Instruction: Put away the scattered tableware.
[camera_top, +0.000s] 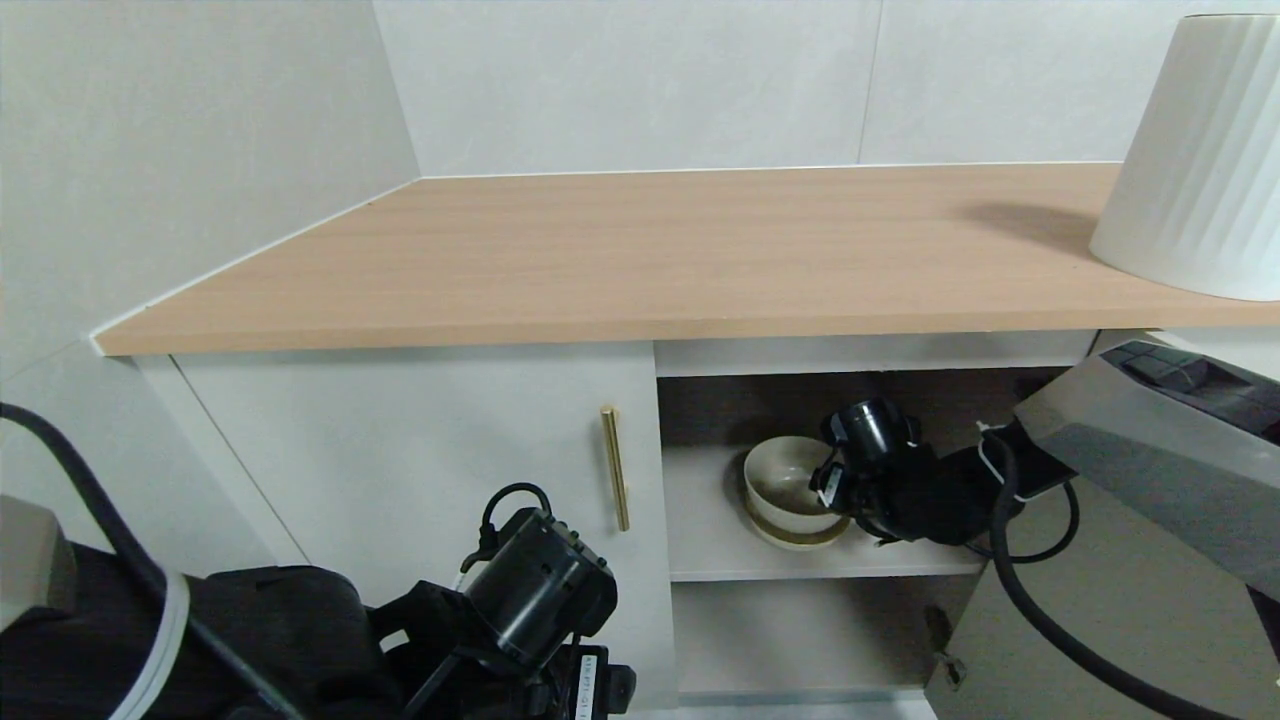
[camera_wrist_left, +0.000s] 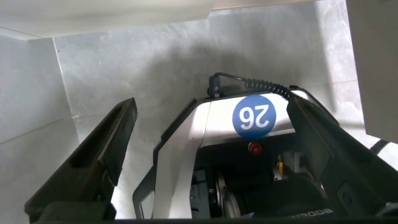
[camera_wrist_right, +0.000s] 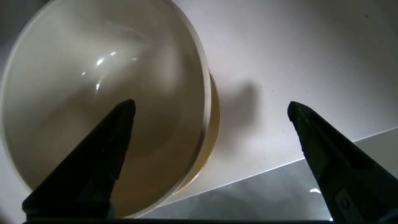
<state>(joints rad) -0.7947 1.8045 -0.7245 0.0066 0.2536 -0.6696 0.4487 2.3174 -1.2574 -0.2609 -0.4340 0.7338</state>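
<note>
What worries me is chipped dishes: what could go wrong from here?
1. The open right gripper straddles the rim of the cream bowl; pulling back crookedly might catch it and drag the bowl off the dish beneath.
2. The arm's black cable loops beside the open cabinet door and may snag there.
</note>
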